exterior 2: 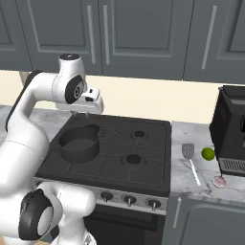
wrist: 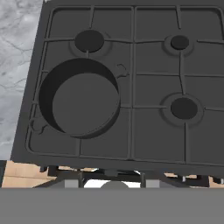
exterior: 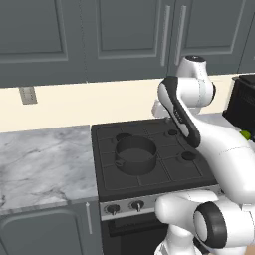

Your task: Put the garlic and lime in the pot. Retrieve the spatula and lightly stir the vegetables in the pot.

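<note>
Dark grey round metal pot [exterior 2: 78, 143], empty, below claw [exterior 2: 85, 115], grip state indeterminable; first step pending: reach right to pinkish-white garlic bulb [exterior 2: 219, 182] or yellow-green lime [exterior 2: 207, 153].

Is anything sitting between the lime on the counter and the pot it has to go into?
Nothing visible blocks that route. The lime lies on the counter right of the stove, with the spatula just left of it. Between them and the empty pot there are only bare stove grates and burners.
</note>
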Robot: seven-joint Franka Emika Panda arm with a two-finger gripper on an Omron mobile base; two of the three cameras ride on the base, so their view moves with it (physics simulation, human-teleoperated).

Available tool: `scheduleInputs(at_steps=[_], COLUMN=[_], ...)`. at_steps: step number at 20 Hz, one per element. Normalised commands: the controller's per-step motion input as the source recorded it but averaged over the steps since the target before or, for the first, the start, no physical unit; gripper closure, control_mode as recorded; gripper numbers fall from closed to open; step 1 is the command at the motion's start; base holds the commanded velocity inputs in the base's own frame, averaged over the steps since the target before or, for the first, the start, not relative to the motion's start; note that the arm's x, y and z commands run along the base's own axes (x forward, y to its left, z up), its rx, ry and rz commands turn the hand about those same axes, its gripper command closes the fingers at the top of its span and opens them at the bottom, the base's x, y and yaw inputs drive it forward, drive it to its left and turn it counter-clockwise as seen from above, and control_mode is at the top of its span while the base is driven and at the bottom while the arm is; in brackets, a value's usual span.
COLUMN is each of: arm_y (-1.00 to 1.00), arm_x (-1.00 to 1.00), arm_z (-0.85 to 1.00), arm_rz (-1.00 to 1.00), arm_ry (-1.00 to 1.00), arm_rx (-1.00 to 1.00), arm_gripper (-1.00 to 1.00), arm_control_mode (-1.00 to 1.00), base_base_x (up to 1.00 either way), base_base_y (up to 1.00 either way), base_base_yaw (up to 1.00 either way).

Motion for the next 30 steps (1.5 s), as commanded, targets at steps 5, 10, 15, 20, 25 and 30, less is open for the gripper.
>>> scheduleInputs(at_steps=[5,10,15,20,25,30], arm_y=[0.00,-0.36,-1.00,-1.00,-1.00,-1.00], arm_x=[0.00,-0.01,-0.40,-0.42,-0.22,0.00], arm_z=[-0.05,-0.15,-0.42,-0.37,-0.29,-0.04], arm_rz=[0.00,-0.04,-0.12,-0.10,-0.09,-0.12], arm_ry=[0.09,0.02,0.00,0.00,0.01,0.12], arm_rx=[0.00,0.00,0.15,0.21,0.12,0.03], arm_gripper=[-1.00,-1.00,-1.00,-1.00,-1.00,-1.00], arm_control_mode=[-1.00,-1.00,-1.00,-1.00,-1.00,-1.00], base_base_x=[0.00,0.00,0.00,0.00,0.00,0.00], base_base_y=[0.00,0.00,0.00,0.00,0.00,0.00], base_base_yaw=[0.00,0.00,0.00,0.00,0.00,0.00])
